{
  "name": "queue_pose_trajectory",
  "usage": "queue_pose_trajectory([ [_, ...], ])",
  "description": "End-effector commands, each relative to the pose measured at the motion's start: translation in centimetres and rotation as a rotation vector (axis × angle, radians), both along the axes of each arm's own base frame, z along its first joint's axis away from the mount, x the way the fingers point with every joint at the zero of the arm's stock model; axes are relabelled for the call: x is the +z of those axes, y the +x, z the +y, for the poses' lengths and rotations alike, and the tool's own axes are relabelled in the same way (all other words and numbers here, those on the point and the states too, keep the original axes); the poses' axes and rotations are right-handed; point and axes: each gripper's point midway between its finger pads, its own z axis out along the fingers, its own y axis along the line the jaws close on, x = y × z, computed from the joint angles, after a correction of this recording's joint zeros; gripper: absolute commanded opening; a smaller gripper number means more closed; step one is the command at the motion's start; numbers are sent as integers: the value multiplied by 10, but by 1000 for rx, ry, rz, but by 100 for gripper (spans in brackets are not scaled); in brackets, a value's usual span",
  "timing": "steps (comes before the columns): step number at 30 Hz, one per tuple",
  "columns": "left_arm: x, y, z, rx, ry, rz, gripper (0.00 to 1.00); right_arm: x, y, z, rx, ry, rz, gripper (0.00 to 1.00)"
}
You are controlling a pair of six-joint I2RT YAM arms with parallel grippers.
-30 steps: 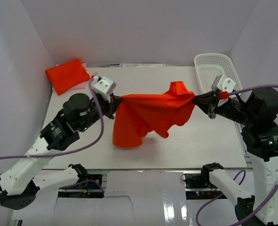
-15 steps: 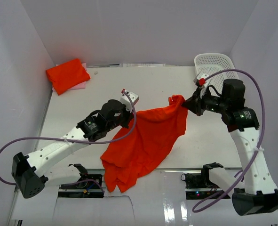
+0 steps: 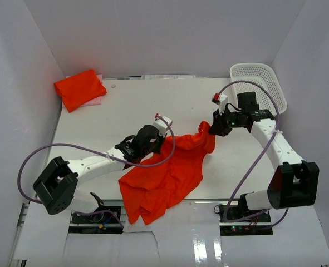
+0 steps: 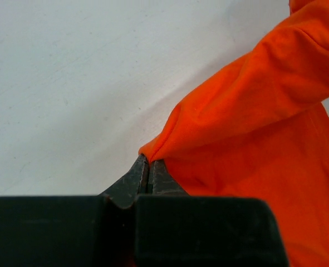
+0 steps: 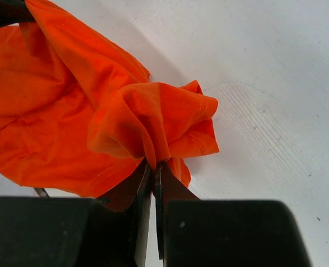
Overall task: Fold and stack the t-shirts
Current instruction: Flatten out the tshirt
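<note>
Toward the near edge of the tabletop (image 3: pixel 86 133), middle stretch: found loose shirt (image 3: pixel 167 175) lying crumpled, with its nearest part overhanging that edge. Noted far portion of it raised into a ridge running left to right between both tools.

Logged left tool (image 3: pixel 162 142) pinched tight on a fold at the left side of loose shirt. Confirmed in left wrist view: jaws pressed together, a peak of orange cloth drawn out from between the tips, pale tabletop beyond.

Logged right tool (image 3: pixel 211 129) clamped likewise on a bunched corner at the right, far end of loose shirt. Confirmed in right wrist view: jaws all but closed, gathered cloth with a stitched hem bulging just past the tips. Cannot tell whether that corner is sleeve or collar.

Observed both arms reaching inward, tools near each other over mid-tabletop, cloth between them sagging rather than taut.

Found folded shirt (image 3: pixel 79 89) at far left corner, resting on a pink item (image 3: pixel 99 101) that peeks out at its right side.

Found white mesh basket (image 3: pixel 259 83) at far right corner, apart from right tool and from both shirts.
</note>
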Motion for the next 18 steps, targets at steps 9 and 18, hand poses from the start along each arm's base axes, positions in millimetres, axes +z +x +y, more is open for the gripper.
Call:
queue_pose_trajectory([
  [9,60,99,18,166,-9,-229,0,22,101,2,-66,-10,-158,8],
  [18,64,125,19,185,1,-216,29,8,128,1,-107,-22,-161,8],
])
